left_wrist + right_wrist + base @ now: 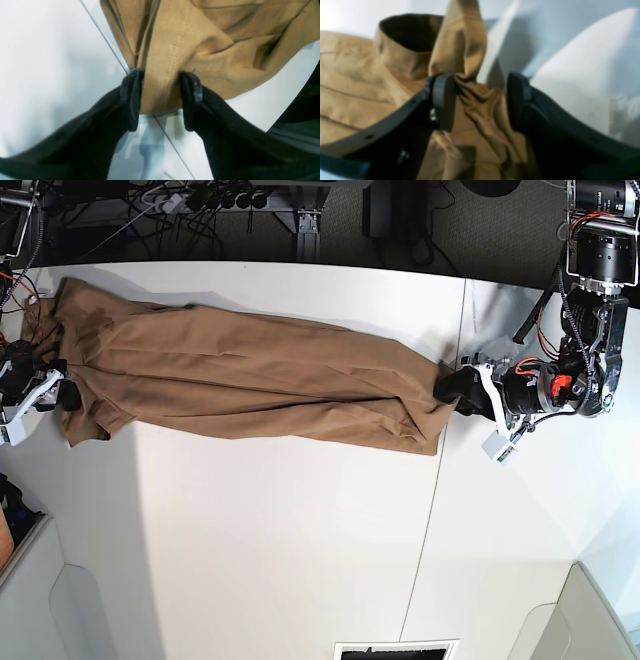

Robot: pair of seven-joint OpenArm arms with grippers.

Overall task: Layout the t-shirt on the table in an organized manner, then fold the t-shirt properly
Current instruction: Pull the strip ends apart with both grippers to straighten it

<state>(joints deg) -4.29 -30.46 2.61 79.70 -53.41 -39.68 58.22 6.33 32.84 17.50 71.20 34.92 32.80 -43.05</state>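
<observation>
- Stretching across the far half of the table (300, 560), the t-shirt (240, 375) lies as a long, narrow band, its cloth creased lengthwise; in the base view one end sits at the left edge and the other near the dark seam (440, 470) between panels.
- That drawn-out shape looks like the result of the two arms holding opposite ends, a sensible way to take slack out before spreading it flat.
- The left gripper (161, 100) has a stitched edge of the cloth between its fingers, the pads standing well apart with fabric filling the gap; it reads as a loose, wide hold on the t-shirt.
- The right gripper (481, 100) stands with its jaws spread; a bunched, crinkled fold lies between them, touching one pad only, so I judge it let go, not clamped.
- The garment is not yet laid out: sleeves are bunched at the right gripper's end, and no fold has begun.
</observation>
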